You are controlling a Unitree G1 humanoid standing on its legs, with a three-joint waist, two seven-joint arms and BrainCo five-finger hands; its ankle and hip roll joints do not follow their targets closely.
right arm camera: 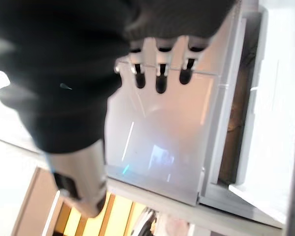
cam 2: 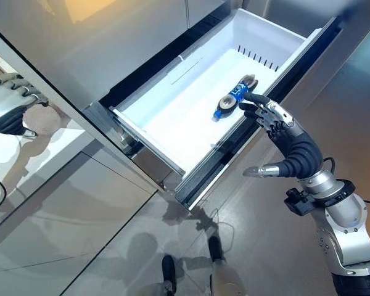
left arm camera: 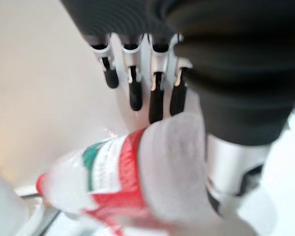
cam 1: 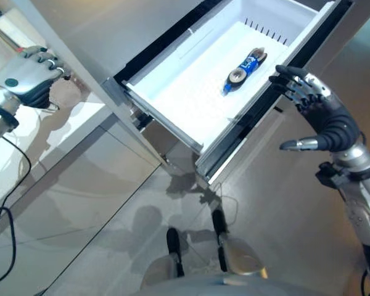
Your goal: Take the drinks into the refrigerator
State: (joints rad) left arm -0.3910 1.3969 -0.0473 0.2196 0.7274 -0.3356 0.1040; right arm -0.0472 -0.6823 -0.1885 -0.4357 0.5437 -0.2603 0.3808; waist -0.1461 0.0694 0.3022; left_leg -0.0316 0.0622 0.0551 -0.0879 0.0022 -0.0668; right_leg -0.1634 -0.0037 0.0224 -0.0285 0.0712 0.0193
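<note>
With the left hand (left arm camera: 187,83) open at a red-labelled bottle (left arm camera: 123,177) beside the open drawer (cam 1: 172,117), the robot should grasp it and lower it next to the blue bottle (cam 1: 243,71), right hand (cam 2: 287,145) spread clear.

Smooth white plastic lines the open drawer (cam 1: 191,105), matt inside, and the fridge front (cam 1: 86,37) at ten o'clock of it looks like brushed metal with a soft sheen. A clear plastic bottle (cam 1: 243,69) with a glossy blue label lies in there. The grey floor (cam 1: 98,203) is polished, throwing reflections. The left hand (left arm camera: 137,73) is spread open beside a frosted plastic bottle (left arm camera: 132,177), its label red, white and green.
</note>
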